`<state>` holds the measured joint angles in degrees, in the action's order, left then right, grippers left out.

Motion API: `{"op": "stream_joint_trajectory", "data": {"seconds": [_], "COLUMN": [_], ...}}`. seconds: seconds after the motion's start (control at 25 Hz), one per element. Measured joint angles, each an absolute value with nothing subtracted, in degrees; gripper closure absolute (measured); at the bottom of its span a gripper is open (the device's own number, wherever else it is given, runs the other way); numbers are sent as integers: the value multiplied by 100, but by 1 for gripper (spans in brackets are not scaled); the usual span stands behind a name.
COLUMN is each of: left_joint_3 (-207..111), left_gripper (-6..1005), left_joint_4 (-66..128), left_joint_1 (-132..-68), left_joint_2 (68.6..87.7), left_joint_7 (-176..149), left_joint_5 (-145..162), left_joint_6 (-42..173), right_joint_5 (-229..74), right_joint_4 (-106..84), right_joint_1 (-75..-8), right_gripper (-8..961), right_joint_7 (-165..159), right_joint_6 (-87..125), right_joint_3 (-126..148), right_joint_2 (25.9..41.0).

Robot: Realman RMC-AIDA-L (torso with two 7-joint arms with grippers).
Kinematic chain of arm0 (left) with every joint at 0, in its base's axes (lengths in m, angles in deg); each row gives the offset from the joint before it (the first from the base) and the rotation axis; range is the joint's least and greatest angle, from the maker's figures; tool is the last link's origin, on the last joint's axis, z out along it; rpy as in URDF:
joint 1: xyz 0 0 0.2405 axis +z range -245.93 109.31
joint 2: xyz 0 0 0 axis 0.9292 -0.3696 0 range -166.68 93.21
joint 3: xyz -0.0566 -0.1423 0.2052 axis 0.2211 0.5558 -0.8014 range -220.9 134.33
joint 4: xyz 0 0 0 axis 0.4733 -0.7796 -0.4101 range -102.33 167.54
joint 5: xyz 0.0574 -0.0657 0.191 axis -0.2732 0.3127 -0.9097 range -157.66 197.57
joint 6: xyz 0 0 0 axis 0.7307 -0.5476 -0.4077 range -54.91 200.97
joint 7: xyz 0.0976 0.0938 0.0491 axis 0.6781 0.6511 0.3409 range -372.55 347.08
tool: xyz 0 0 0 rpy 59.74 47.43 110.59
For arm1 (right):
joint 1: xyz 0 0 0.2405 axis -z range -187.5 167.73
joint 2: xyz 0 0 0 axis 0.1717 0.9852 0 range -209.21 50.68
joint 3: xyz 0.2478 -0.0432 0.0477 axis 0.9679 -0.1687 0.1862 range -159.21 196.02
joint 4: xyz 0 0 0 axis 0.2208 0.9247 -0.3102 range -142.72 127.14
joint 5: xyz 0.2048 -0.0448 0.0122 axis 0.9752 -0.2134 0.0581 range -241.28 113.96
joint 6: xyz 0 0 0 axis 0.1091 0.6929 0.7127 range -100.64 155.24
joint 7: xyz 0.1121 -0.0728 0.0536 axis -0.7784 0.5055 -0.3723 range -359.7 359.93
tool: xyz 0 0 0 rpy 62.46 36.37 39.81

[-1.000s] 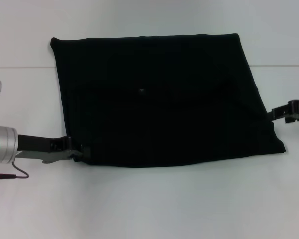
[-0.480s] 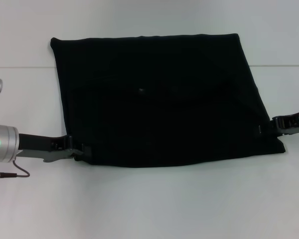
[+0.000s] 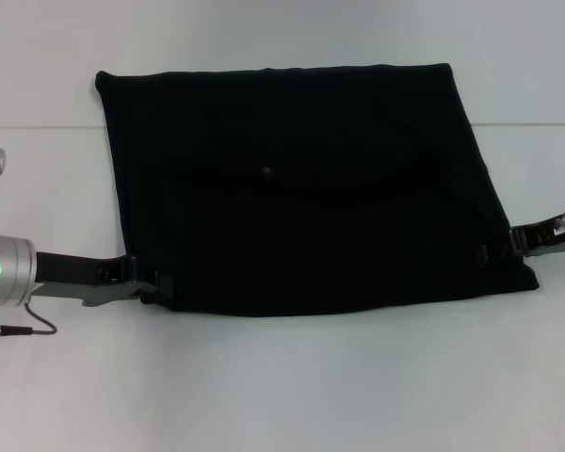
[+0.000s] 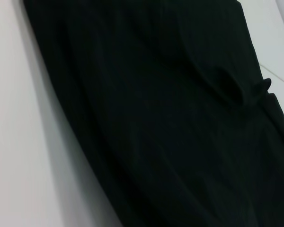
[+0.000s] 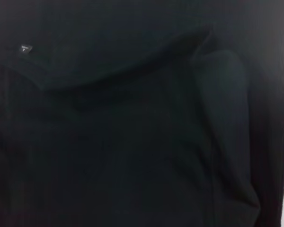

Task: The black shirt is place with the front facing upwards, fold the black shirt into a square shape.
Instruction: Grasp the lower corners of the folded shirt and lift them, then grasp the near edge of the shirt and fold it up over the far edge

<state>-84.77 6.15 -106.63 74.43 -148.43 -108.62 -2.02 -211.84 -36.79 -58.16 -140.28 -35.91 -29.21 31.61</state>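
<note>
Since a second ago, only the right gripper has been shifted — inward from off the cloth's right edge until its tip overlaps the near right corner. No change is noted in the left gripper, set at the near left corner.

The large plain black short-sleeved cotton shirt is spread flat on the white table as a roughly rectangular panel, sleeves already tucked out of sight (a small pale label shows in the right wrist view). Small lettering is visible on the label.

Both grippers are placed low at the two near corners — judged as the setup for lifting the near edge and carrying it toward the far edge, halving the panel toward a square.

Whether either gripper's fingers are clenched on fabric cannot be told; black on black.
</note>
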Motion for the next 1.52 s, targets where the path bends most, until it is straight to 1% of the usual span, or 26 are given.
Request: {"op": "stream_joint_trajectory", "data": {"seconds": [0.08,0.32,0.52,0.68,0.76,0.84,0.96,1.12,1.2,1.28,1.4,1.52], "left_joint_3": [-8472,-8464,-8454,-8260,-8108,-8029,-7998,-8043,-8070,-8057,-8067,-8075], "left_gripper": [974,974,973,973,973,973,973,973,973,973,973,973], "left_joint_4": [615,615,615,609,608,607,611,613,636,651,651,663], "left_joint_1": [-10663,-10663,-10676,-10681,-10674,-10671,-10669,-10570,-10530,-10479,-10411,-10408], "left_joint_2": [7441,7445,7444,7443,7433,7398,7282,7102,7039,7008,7031,7048], "left_joint_7": [-14844,-14797,-14695,-14579,-14500,-14484,-14506,-14530,-14571,-14650,-14682,-14685], "left_joint_5": [-10862,-10862,-10862,-10863,-10863,-10863,-10886,-10924,-10994,-11164,-11349,-11374], "left_joint_6": [-203,-203,-290,-423,-594,-830,-1487,-2627,-3118,-3553,-3846,-3799], "right_joint_5": [-21184,-21184,-21184,-21157,-21140,-21139,-21171,-21507,-21726,-21908,-22138,-22192], "right_joint_4": [-3678,-3650,-3652,-3723,-3807,-3930,-4226,-4667,-4779,-4788,-4666,-4554], "right_joint_1": [-5812,-5828,-5830,-5801,-5780,-5745,-5636,-5408,-5280,-5170,-5079,-5108], "right_gripper": [376,605,843,895,908,908,908,908,908,908,908,908], "right_joint_7": [-14032,-14003,-14010,-13981,-13962,-13921,-13821,-13581,-13314,-12961,-12514,-12482], "right_joint_6": [-3601,-3661,-3709,-3862,-4047,-4452,-5269,-6597,-7175,-7666,-8031,-7927], "right_joint_3": [-2927,-2983,-2984,-2939,-2923,-2919,-2940,-2999,-3013,-3027,-3036,-2936], "right_joint_2": [3151,3156,3153,3131,3098,3031,2915,2869,2898,2969,3102,3168]}}
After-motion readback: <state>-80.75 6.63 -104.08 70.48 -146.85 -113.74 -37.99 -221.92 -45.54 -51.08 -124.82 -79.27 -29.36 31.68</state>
